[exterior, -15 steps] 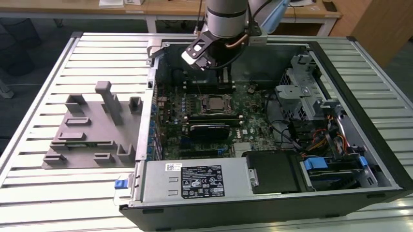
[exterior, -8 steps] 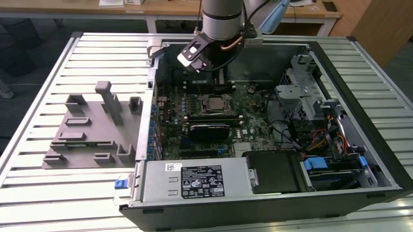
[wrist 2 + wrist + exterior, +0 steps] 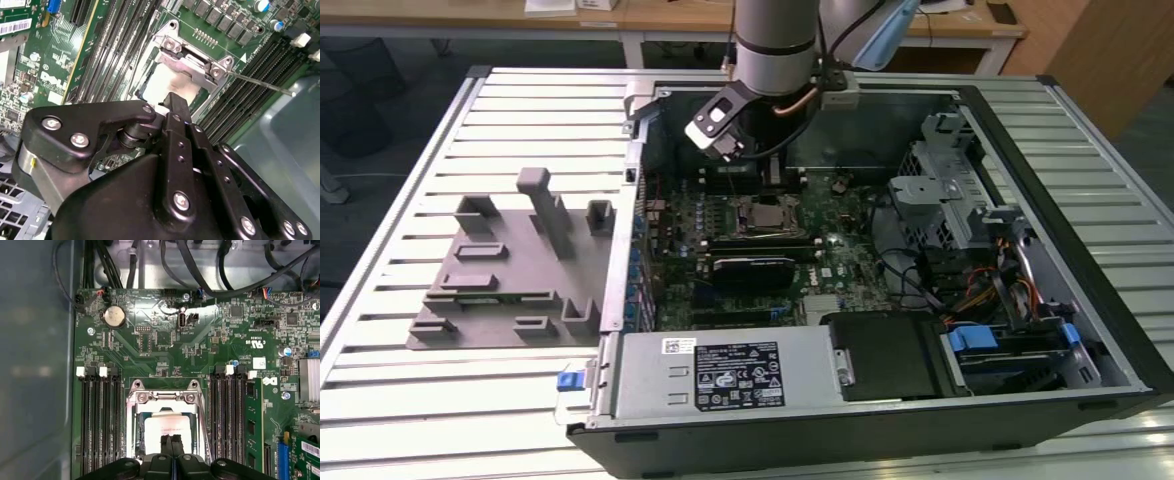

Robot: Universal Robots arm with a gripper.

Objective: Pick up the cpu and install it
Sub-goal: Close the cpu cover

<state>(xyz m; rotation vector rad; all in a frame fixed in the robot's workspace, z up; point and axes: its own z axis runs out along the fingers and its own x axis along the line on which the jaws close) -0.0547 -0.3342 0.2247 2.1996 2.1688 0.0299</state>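
End effector [image 3: 171,439] fingers together, tips over the cpu [image 3: 155,427] (flat, pale silvery square) lying inside the shiny steel socket frame [image 3: 163,396], centre of the exterior view, on the green circuit board [image 3: 150,357].

The gripper [image 3: 171,441], its two black fingertips pressed together, hangs over the cpu [image 3: 167,424], which lies pale and flat inside the metal socket frame [image 3: 164,396] on the green motherboard [image 3: 150,352]. Black memory slots [image 3: 100,425] flank the socket on both sides. A coin cell battery [image 3: 114,317] sits near black cables [image 3: 215,290].
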